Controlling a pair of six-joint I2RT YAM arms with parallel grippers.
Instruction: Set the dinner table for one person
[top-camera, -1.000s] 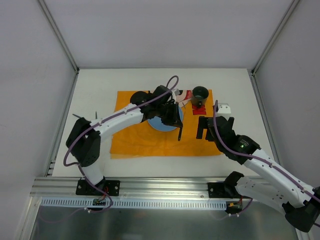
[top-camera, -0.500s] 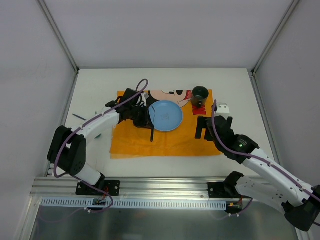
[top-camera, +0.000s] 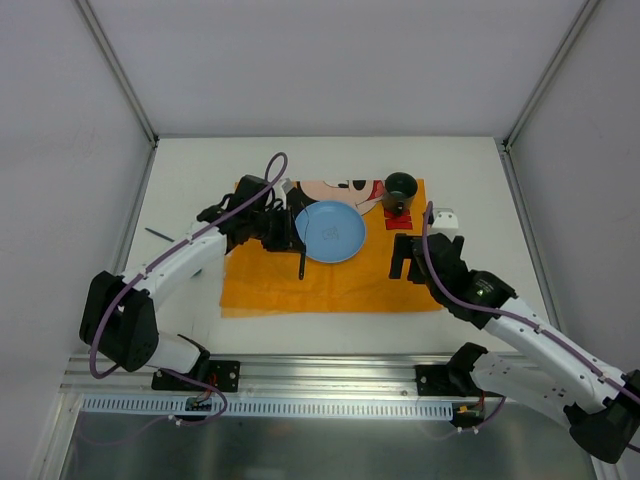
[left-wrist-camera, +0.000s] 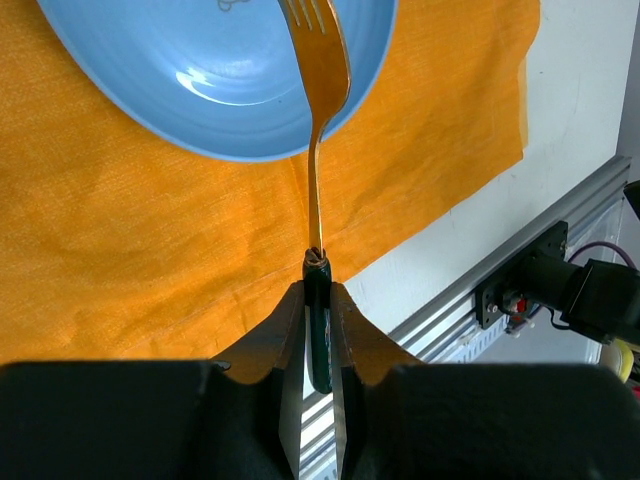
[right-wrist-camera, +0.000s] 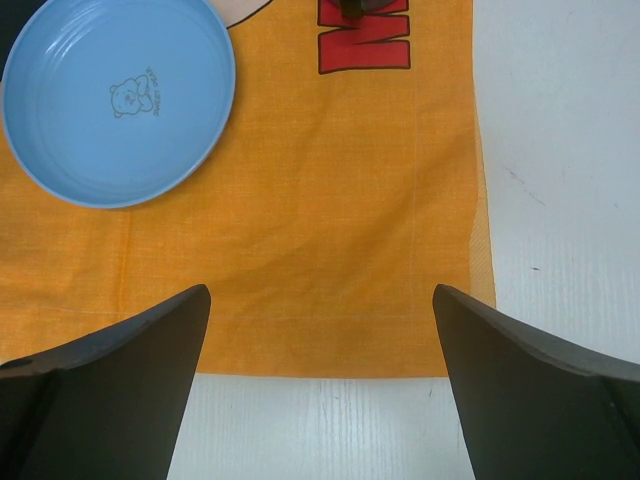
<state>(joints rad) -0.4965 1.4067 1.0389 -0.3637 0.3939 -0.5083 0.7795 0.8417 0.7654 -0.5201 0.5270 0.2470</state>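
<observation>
My left gripper (top-camera: 293, 236) is shut on the dark green handle of a gold fork (top-camera: 301, 262) and holds it above the orange placemat (top-camera: 260, 280), just left of the blue plate (top-camera: 331, 231). In the left wrist view the fork (left-wrist-camera: 318, 120) sticks out from the gripper (left-wrist-camera: 318, 325), its tines over the plate's rim (left-wrist-camera: 200, 90). My right gripper (top-camera: 408, 256) is open and empty above the mat's right part; its wrist view shows the plate (right-wrist-camera: 118, 100) and mat (right-wrist-camera: 330, 220) below the gripper (right-wrist-camera: 320, 300). The white dinner table (top-camera: 200, 170) lies under all of it.
A dark green cup (top-camera: 401, 186) stands on the mat's far right corner. A thin dark utensil (top-camera: 160, 235) lies on the table left of the mat. The aluminium rail (top-camera: 320, 372) runs along the near edge.
My left arm has swung left with the fork, from over the plate to the mat beside it, uncovering the plate. The right arm has not moved.
</observation>
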